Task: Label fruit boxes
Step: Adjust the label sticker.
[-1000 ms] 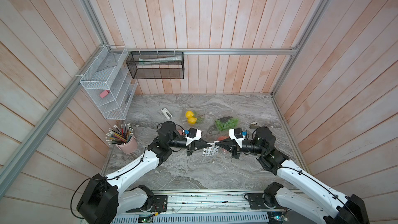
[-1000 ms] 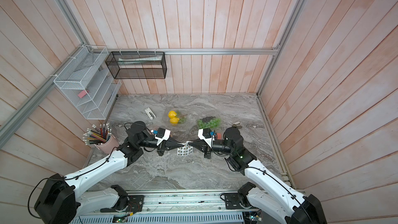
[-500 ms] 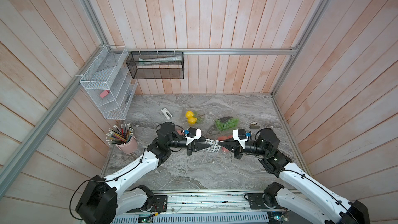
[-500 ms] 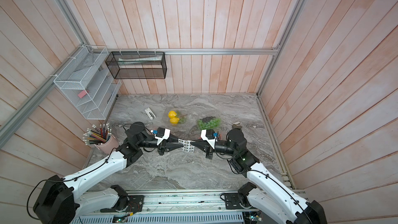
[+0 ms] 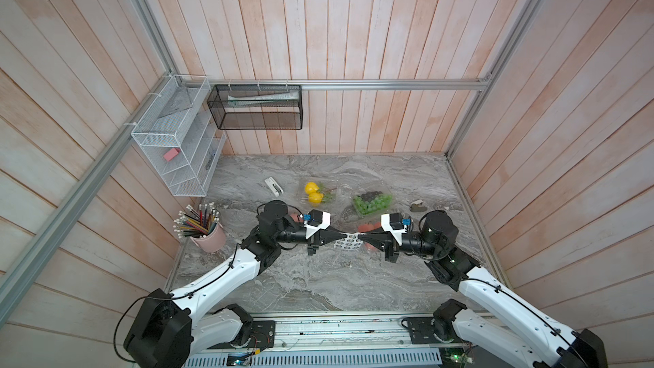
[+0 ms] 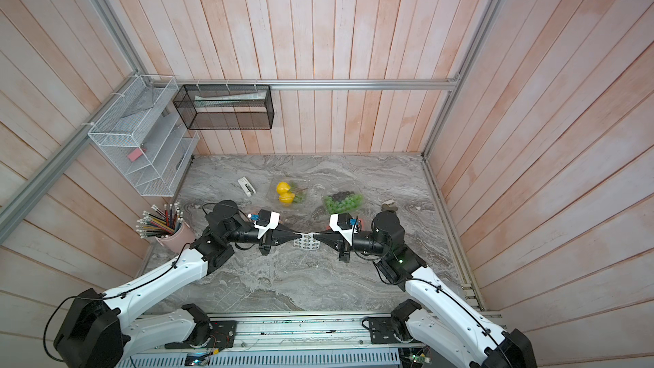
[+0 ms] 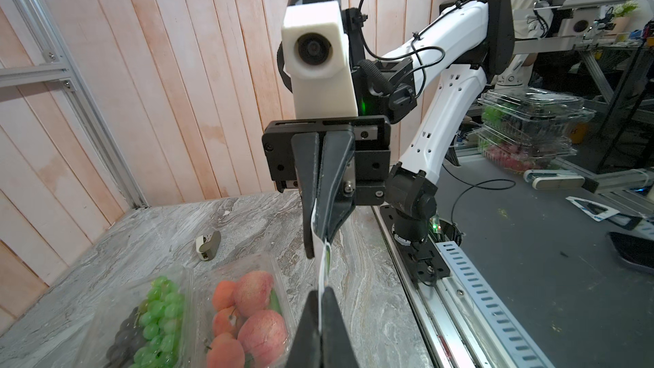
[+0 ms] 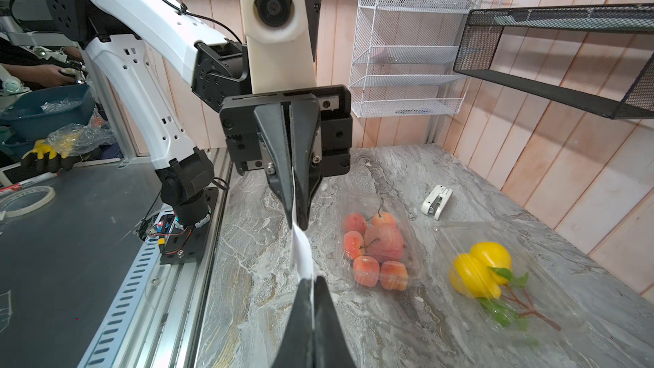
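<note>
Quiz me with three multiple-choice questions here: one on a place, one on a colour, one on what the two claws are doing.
1. Where does the pink pencil cup stand?
A) in a mesh basket B) on the table beside the left arm C) between two fruit boxes
2. What colour are the two big fruits in the fruit box nearest the back wall?
A) red B) purple C) yellow
3. What are the left gripper and right gripper doing?
A) both shut on the sticker sheet, held above the table B) both open, empty C) each gripping a pencil
Answers: 1 B, a top view shows it on the table by that arm. 2 C, they show yellow through the clear box. 3 A, both wrist views show the sheet pinched at each end.
</note>
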